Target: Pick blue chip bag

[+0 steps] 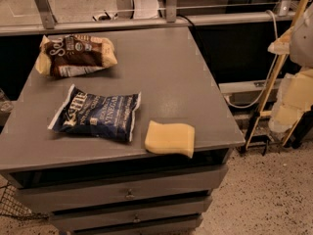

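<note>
The blue chip bag lies flat on the grey cabinet top, at its front left. It is dark navy foil with white "Kettle" and "Vinegar" lettering and white edges. My gripper shows as pale arm parts at the far right edge of the camera view. It hangs beside the cabinet, well to the right of the bag, and touches nothing on the top.
A brown-and-yellow snack bag lies at the back left. A pale yellow sponge sits at the front edge, right of the blue bag. Drawers are below. A rail runs behind, and a yellow pole and cable stand at the right.
</note>
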Action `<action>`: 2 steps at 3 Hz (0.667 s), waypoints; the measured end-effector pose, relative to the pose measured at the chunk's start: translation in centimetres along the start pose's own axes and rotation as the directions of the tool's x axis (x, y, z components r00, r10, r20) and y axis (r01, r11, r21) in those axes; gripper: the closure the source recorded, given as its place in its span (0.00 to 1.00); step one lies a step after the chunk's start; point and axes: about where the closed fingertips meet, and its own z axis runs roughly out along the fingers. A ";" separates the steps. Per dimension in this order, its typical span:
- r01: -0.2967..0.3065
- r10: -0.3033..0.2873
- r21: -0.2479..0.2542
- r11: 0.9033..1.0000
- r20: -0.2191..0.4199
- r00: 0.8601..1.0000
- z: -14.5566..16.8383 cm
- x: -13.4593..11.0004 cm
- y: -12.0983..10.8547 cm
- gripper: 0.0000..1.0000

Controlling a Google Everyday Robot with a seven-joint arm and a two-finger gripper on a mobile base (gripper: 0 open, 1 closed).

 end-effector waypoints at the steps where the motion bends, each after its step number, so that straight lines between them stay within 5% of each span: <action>1: 0.005 -0.005 0.002 1.000 0.003 1.000 0.0 -0.4 -0.1 0.00; 2: 0.086 -0.086 -0.048 0.995 0.005 0.996 2.2 -5.2 -0.5 0.00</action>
